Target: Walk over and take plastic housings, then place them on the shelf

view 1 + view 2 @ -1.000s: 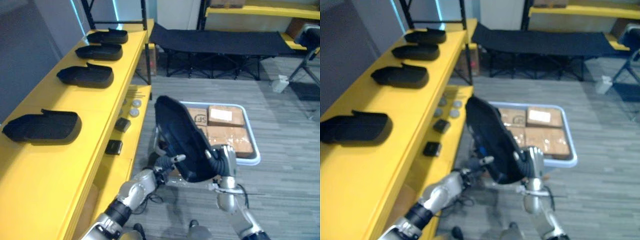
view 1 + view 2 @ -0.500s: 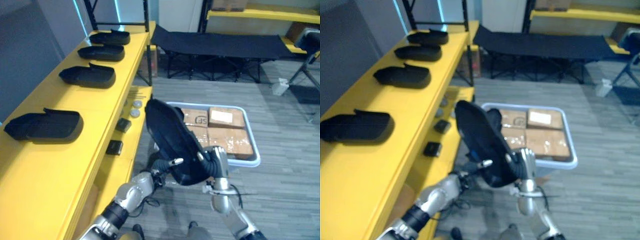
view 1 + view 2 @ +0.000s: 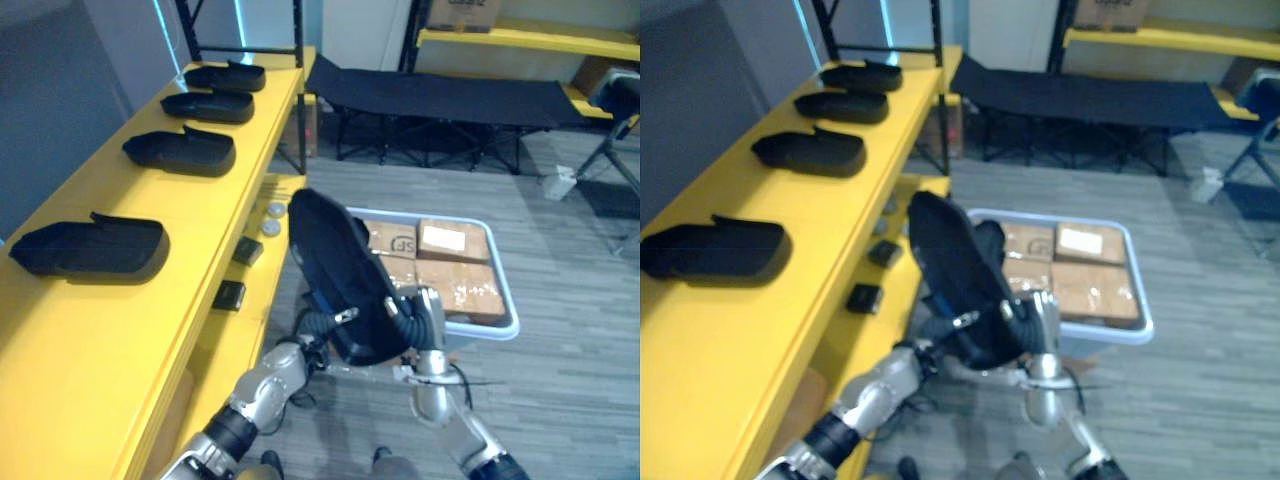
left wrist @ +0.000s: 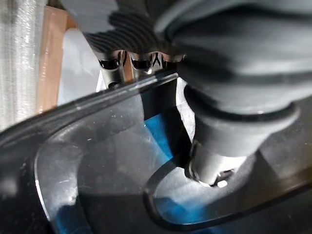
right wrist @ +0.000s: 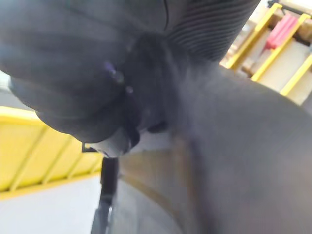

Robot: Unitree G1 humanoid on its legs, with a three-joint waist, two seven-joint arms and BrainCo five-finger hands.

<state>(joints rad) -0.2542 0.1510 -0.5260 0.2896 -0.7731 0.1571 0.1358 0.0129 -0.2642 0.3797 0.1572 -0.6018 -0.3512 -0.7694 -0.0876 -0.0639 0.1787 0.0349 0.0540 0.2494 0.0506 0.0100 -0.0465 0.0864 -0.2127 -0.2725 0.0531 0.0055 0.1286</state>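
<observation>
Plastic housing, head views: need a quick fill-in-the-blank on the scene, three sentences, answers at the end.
The left hand and right hand carry one ____ plastic housing between them.
____ more housings lie in a row on the yellow shelf.
Behind the carried housing, the white bin holds cardboard ____.
Missing words: black; four; boxes.

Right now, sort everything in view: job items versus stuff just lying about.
Job: black plastic housing between left robot hand and right robot hand; four black housings on the yellow shelf.
Lying about: white crate of brown cardboard boxes; black folding cot; small black blocks.
</observation>
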